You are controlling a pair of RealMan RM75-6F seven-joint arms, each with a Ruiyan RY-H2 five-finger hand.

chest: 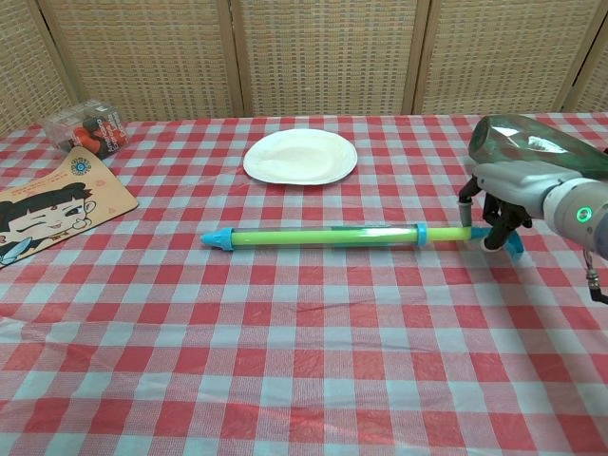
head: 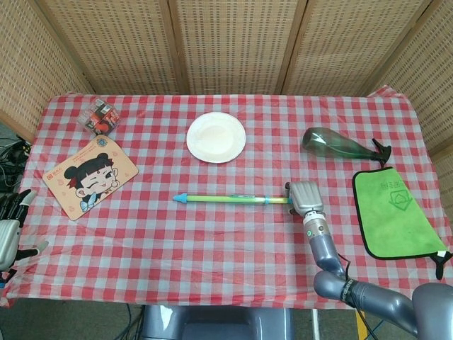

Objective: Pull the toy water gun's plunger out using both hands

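Right robot hand point(chest: 494, 220) pinches the toy water gun's plunger handle point(chest: 511, 248); barrel point(chest: 323, 236) stretches leftward toward the distant, spread left robot hand point(head: 10, 225).

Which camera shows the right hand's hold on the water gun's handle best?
Chest view: the right hand shows side-on, fingers around the water gun handle. Head view shows only the hand's back, hiding the fingers.

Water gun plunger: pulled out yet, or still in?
Mostly in: only a short rod shows between the water gun barrel's collar and the right hand.
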